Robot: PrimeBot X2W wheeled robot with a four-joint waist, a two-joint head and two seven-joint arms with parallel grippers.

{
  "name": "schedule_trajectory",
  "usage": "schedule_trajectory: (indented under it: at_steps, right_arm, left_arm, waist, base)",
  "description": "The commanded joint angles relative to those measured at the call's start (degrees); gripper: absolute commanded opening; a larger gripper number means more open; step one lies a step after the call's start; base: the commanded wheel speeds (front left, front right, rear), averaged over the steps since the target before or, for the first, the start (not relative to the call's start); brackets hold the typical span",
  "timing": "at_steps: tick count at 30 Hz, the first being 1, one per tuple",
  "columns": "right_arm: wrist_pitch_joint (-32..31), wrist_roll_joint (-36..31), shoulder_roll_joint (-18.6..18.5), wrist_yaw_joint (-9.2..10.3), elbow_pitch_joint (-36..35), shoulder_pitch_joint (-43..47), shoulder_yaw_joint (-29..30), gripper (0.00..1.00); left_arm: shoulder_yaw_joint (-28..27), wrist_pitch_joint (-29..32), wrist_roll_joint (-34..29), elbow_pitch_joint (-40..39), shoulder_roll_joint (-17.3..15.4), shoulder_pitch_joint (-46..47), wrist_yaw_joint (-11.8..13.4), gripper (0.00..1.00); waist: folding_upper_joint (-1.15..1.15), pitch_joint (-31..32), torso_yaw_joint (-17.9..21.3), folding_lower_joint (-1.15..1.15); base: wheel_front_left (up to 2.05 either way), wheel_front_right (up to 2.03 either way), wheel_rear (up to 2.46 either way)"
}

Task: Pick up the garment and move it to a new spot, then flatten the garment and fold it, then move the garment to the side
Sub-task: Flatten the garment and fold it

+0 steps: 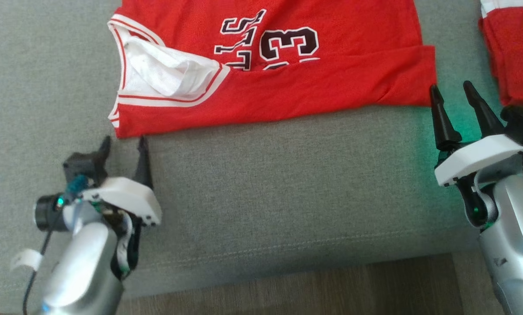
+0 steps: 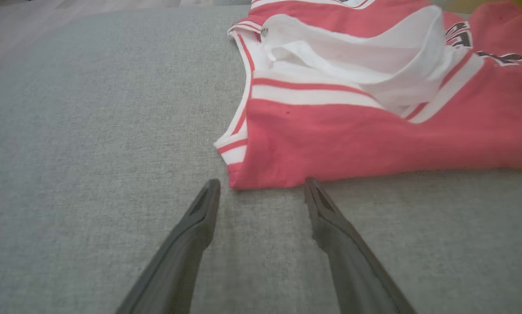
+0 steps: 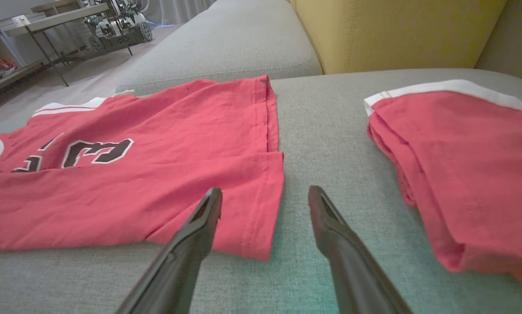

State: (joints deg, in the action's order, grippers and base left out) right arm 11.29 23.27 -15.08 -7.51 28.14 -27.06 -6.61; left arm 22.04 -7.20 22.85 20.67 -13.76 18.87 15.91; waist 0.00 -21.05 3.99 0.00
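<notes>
— Cloth first: how would the red jersey (image 1: 287, 87) handle?

— Light and limp, by the look of it. It should drape and sag wherever it isn't supported, and a thin weave like that could slide off smooth fingers. The near long edge looks doubled over, so a pinch there would probably catch two layers.

— Where should it be taken?

— At the two near corners. One is the striped armhole corner, the other the hem corner. A deep bite on both would likely keep the cloth taut between the arms.

— Where does it lie?

— Spread across the grey sofa cushion (image 1: 287, 197), neck to the robot's left, hem to its right. A second red garment (image 1: 515, 57) sits folded just beyond the hem.

— And the grippers?

— Both are spread wide and hold nothing. The left gripper (image 1: 124, 142) points at the armhole corner, its tips just short of the cloth's edge. In the right wrist view, the right gripper (image 3: 265, 191) straddles the hem corner, one finger over the cloth and the other over bare cushion. Whether that finger touches the cloth cannot be told.
</notes>
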Motion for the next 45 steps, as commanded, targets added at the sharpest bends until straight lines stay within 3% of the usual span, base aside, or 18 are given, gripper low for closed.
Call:
schedule_trajectory:
  at_steps: [1,6,7,8,10,11,20,21,22,23,24,34,45]
  right_arm:
    - [-0.11,0.52,-0.70,0.02,-1.35,-0.25,-0.66,1.00]
    - [-1.03,1.31,-1.45,0.02,0.22,-1.66,-1.22,1.00]
    - [-1.18,1.53,-1.58,0.02,0.61,-1.93,-1.32,1.00]
    - [-1.38,1.60,-1.78,0.02,1.04,-2.23,-1.45,1.00]
    - [-1.54,1.70,-1.97,0.02,1.87,-2.90,-1.56,1.00]
    - [-1.78,1.69,-2.07,0.02,2.38,-3.26,-1.77,1.00]
    - [-6.13,4.79,-1.82,0.02,6.39,-3.68,-4.53,1.00]
    - [-6.63,5.37,-1.94,0.02,6.34,-3.31,-4.93,0.72]
    - [-6.92,5.90,-2.15,0.02,6.21,-2.93,-5.12,0.36]
    - [-6.92,5.90,-2.15,0.02,6.21,-2.93,-5.12,0.36]
    - [-7.18,6.92,-2.82,0.02,5.68,-2.16,-5.45,0.00]
    - [-9.36,11.31,-8.84,0.02,0.05,1.46,-6.87,0.00]
    - [-17.44,20.16,-17.78,0.02,-7.83,12.53,-8.72,0.00]
  left_arm:
    - [-2.63,-0.85,0.33,-0.72,-0.88,3.27,-0.49,1.00]
    - [-2.33,-2.48,0.43,4.09,-0.16,7.00,-1.69,0.98]
    - [-2.12,-2.73,0.32,4.85,-0.01,7.66,-1.90,0.87]
    - [-1.85,-2.89,0.19,5.57,0.14,8.27,-2.12,0.58]
    - [-1.52,-3.25,0.22,7.00,0.33,9.34,-2.84,0.15]
    - [-1.29,-3.44,0.20,7.68,0.42,9.82,-3.22,0.00]
    - [-0.24,-5.10,0.74,11.28,1.42,11.42,-5.41,0.00]
    - [-0.20,-5.27,0.80,11.48,1.45,11.32,-5.51,0.00]
    - [-0.23,-5.45,0.96,11.62,1.50,11.18,-5.65,0.00]
    - [-0.23,-5.45,0.96,11.62,1.50,11.18,-5.65,0.00]
    - [-0.34,-5.78,1.20,11.85,1.40,10.77,-5.85,0.00]
    - [-1.22,-6.12,3.20,7.16,-0.58,4.69,-6.86,0.00]
    - [-0.34,1.56,6.46,-12.25,-3.36,-13.47,-3.45,0.00]
  waist:
    - [0.00,-0.53,-0.01,0.00]
    - [0.00,-2.03,-0.64,0.00]
    - [0.00,-2.23,-0.84,0.00]
    - [0.00,-2.44,-1.09,0.00]
    - [0.00,-2.66,-1.49,0.00]
    - [0.00,-2.71,-1.73,0.00]
    - [0.00,-1.60,-3.32,0.00]
    - [0.00,-1.35,-3.40,0.00]
    - [0.00,-1.09,-3.43,0.00]
    - [0.00,-1.09,-3.43,0.00]
    - [0.00,-0.48,-3.40,0.00]
    - [0.00,3.04,-2.31,0.00]
    - [0.00,5.94,-2.56,0.00]
  base:
    - [0.00,0.00,0.00]
    - [0.00,0.00,0.00]
    - [0.00,0.00,0.00]
    - [0.00,0.00,0.00]
    - [0.00,0.00,0.00]
    - [0.00,0.00,0.00]
    - [0.00,0.00,0.00]
    - [0.00,0.00,0.00]
    - [0.00,0.00,0.00]
    - [0.00,0.00,0.00]
    - [0.00,0.00,0.00]
    - [0.00,0.00,0.00]
    - [0.00,0.00,0.00]
